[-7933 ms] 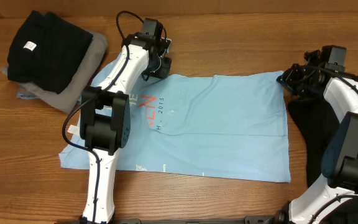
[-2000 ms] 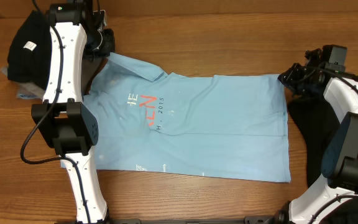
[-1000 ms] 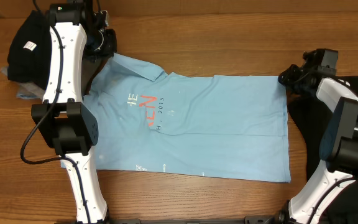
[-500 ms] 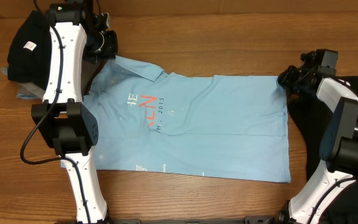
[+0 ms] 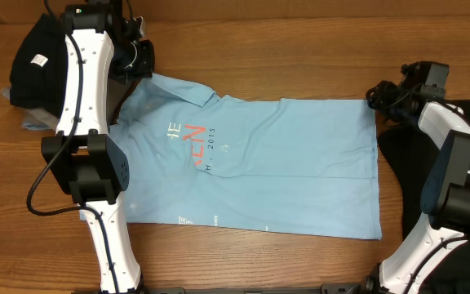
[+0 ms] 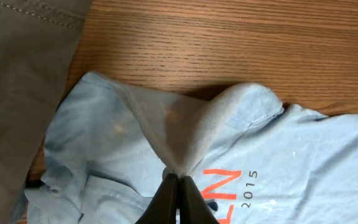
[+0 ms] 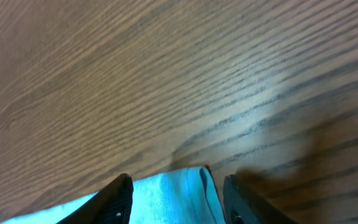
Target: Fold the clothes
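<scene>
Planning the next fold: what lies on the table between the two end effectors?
The light blue T-shirt, spread across that stretch from left end effector to right end effector; the overhead view shows it.

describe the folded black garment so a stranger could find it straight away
On the wooden table, look to the top left corner of the overhead view, past the collar of the spread light blue T-shirt. The folded black garment lies there on a grey garment; its small white tag sets it apart.
</scene>
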### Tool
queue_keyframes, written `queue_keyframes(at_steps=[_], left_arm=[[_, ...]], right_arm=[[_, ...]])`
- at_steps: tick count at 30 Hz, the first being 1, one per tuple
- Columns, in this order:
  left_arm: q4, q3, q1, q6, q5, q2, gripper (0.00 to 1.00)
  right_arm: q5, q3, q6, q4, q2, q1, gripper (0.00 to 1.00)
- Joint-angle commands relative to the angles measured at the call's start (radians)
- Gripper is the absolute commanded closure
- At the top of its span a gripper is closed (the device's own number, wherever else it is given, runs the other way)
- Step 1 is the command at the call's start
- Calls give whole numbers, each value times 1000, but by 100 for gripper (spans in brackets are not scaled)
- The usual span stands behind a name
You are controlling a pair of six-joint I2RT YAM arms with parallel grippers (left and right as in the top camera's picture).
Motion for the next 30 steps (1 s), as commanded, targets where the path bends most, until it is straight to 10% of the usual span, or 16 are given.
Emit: queue_keyframes(at_steps=[1, 30], left_arm=[[2, 5, 2, -3, 16, -12, 96], [8, 5, 2, -3, 31, -12, 96]], right_arm=[[20, 21, -2, 27, -20, -4, 51], [58, 20, 1, 26, 61, 33, 60]])
